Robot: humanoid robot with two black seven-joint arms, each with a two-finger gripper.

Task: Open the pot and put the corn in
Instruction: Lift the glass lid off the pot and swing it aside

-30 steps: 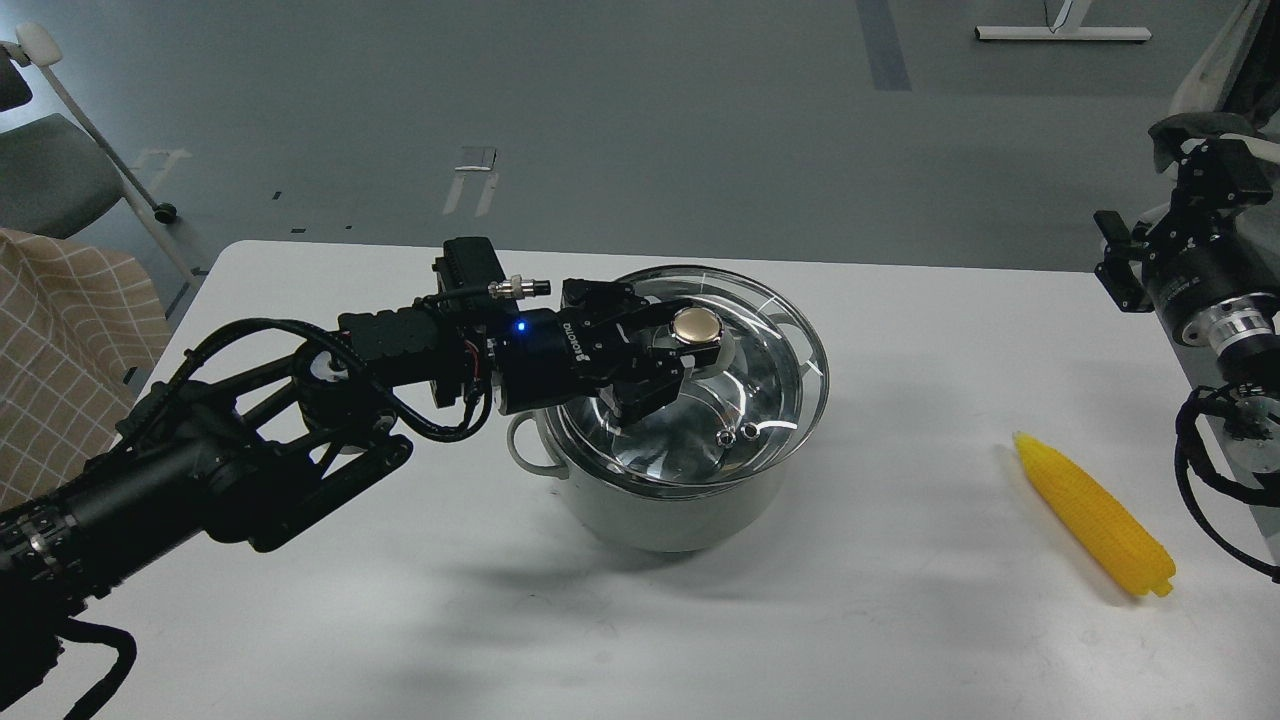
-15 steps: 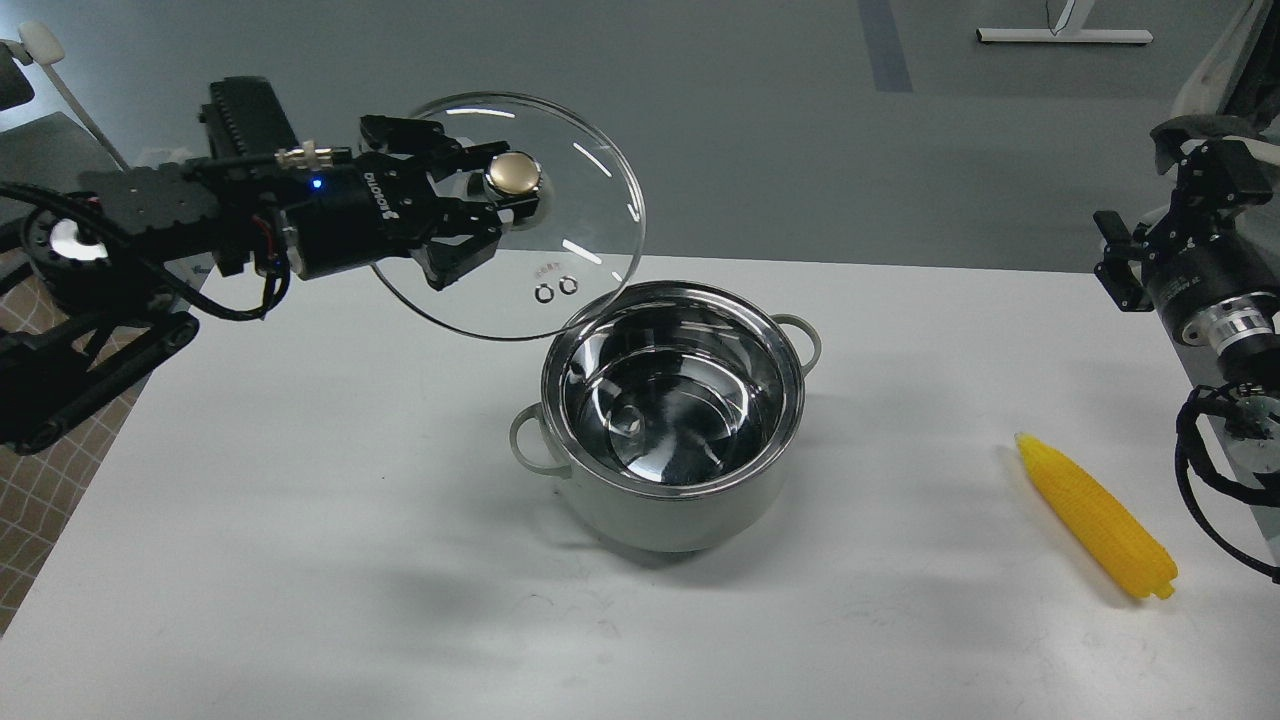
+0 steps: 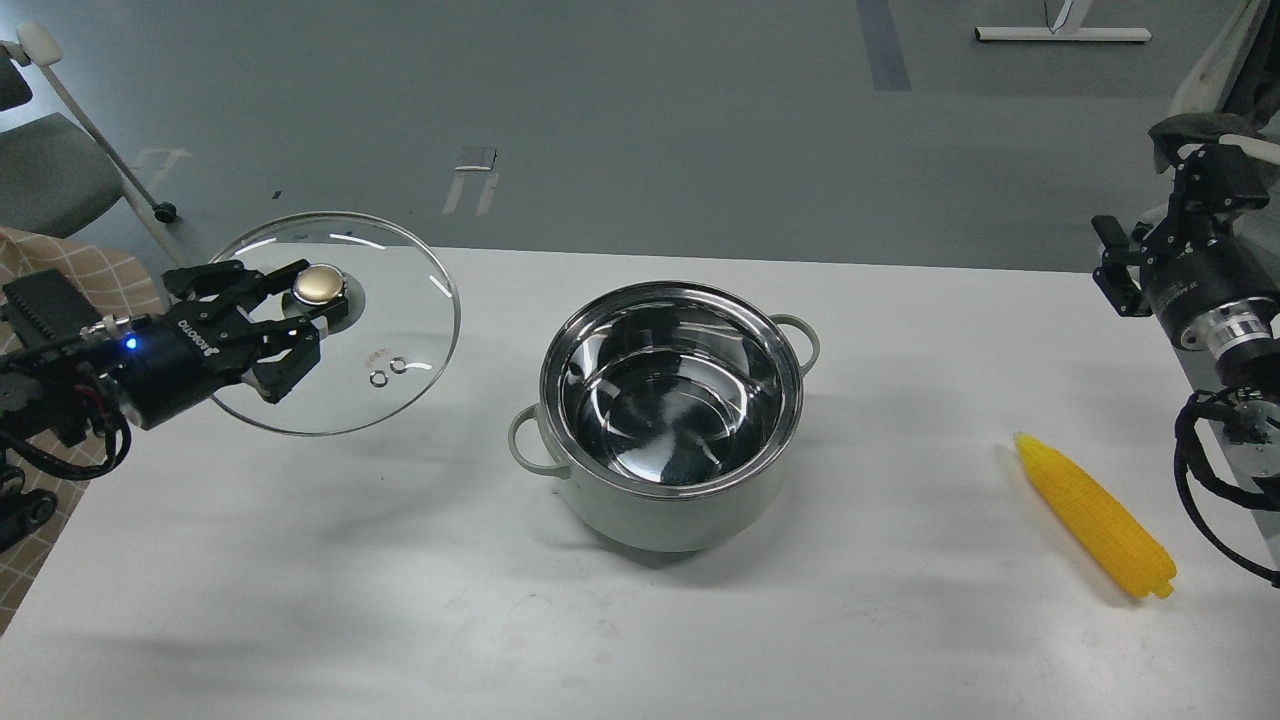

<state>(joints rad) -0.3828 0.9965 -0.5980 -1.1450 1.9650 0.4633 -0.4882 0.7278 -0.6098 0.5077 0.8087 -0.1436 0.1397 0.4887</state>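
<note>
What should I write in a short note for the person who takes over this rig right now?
Left gripper: shut on the gold knob of the glass lid, held over the table's left end.
Right gripper: at the right edge, holding nothing; open.
Pot: mid-table, open, nothing inside.
Corn: on the table right of the pot, untouched.
Done: lid off.
Left: set the lid down, pick up the corn, put it in the pot.
</note>
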